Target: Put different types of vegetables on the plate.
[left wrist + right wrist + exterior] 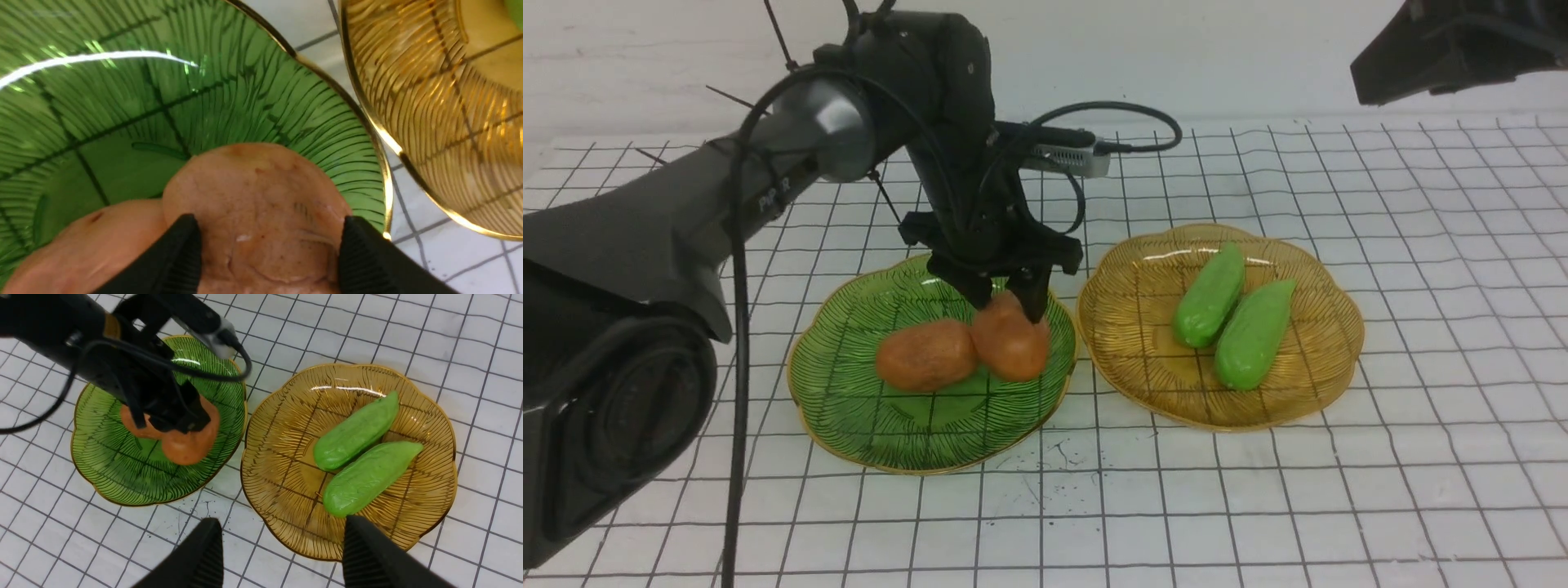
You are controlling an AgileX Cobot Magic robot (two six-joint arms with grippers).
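Observation:
Two orange-brown potato-like vegetables lie on the green plate point(915, 433). My left gripper point(1006, 306) reaches down from above and is shut on the right one point(1011, 339), which stands tilted against the other point(925, 354). In the left wrist view the black fingers point(179, 253) press both sides of that potato point(257, 192). Two bright green pods point(1211, 296) point(1254, 335) lie side by side on the amber plate point(1143, 327). My right gripper point(282, 547) hangs high over the amber plate's point(286, 457) near rim, open, nothing between its fingers.
The two plates stand almost rim to rim on a white cloth with a black grid point(1258, 506). The left arm's cable point(1111, 110) loops above the green plate. The right arm's body point(1454, 49) shows at the top right corner of the front view.

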